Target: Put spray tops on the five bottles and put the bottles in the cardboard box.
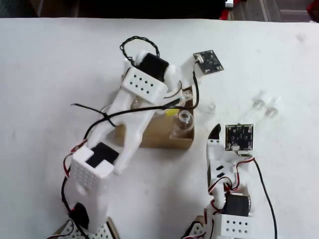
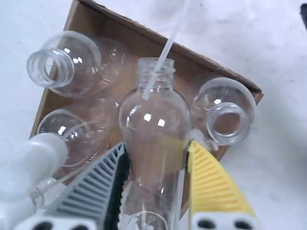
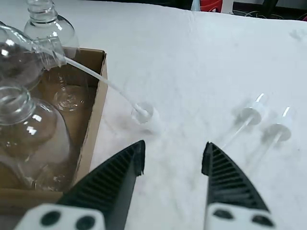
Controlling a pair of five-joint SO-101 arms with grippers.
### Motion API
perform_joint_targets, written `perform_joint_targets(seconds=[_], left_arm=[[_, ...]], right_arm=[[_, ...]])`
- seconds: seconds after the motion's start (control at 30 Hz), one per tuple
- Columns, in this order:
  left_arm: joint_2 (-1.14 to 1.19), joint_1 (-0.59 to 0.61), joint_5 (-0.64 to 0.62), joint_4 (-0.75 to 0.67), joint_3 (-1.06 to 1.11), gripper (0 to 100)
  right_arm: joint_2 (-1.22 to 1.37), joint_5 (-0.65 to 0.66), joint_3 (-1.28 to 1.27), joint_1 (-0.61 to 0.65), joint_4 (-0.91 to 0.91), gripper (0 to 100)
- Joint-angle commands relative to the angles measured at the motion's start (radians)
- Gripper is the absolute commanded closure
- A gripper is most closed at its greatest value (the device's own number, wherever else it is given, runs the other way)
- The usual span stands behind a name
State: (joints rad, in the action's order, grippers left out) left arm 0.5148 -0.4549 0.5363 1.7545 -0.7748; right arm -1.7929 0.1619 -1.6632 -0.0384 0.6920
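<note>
My left gripper (image 2: 156,146) is shut on a clear bottle (image 2: 153,120), grey and yellow fingers on either side of its body, over the cardboard box (image 2: 86,14). A thin dip tube (image 2: 163,52) sticks out of that bottle's neck. The tube runs to a spray top (image 3: 144,115) lying on the table just outside the box (image 3: 98,105). Other open-necked bottles (image 2: 62,62) (image 2: 225,115) stand in the box. My right gripper (image 3: 173,146) hangs open above the bare table beside the box (image 1: 159,137), near the front right in the high view (image 1: 214,135).
Two loose spray tops (image 3: 252,115) (image 3: 278,130) lie on the white table to the right of the box, seen in the high view as well (image 1: 257,103) (image 1: 270,110). The left arm (image 1: 124,119) stretches across the box. The table's far edge (image 1: 149,19) is well behind.
</note>
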Motion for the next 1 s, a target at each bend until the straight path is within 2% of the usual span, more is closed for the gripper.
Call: perform_joint_targets(seconds=[0.0, 0.2, 0.43, 0.53, 0.73, 0.9, 0.97], left_arm=[[-0.076, -0.016, -0.014, 0.011, -0.044, 98], [-0.076, -0.082, -0.061, 0.011, -0.126, 98], [-0.077, -0.177, -0.08, 0.011, -0.356, 98], [-0.077, -0.156, -0.144, 0.011, -0.454, 98], [-0.079, -0.088, -0.164, 0.032, -0.608, 98], [-0.163, -0.041, -0.359, 0.035, -0.763, 98], [-0.223, -0.045, -0.396, 0.035, -0.775, 98]], right_arm=[[-0.007, 0.015, -0.002, 0.008, 0.002, 82.2], [-0.007, 0.015, -0.002, 0.008, -0.002, 82.2], [-0.008, 0.015, -0.002, 0.004, -0.002, 82.2], [-0.008, 0.015, -0.002, 0.004, -0.001, 82.2], [-0.008, 0.015, -0.002, 0.002, 0.001, 82.2], [-0.008, 0.015, -0.002, 0.002, 0.001, 82.2], [-0.008, 0.015, -0.002, 0.002, 0.001, 82.2]])
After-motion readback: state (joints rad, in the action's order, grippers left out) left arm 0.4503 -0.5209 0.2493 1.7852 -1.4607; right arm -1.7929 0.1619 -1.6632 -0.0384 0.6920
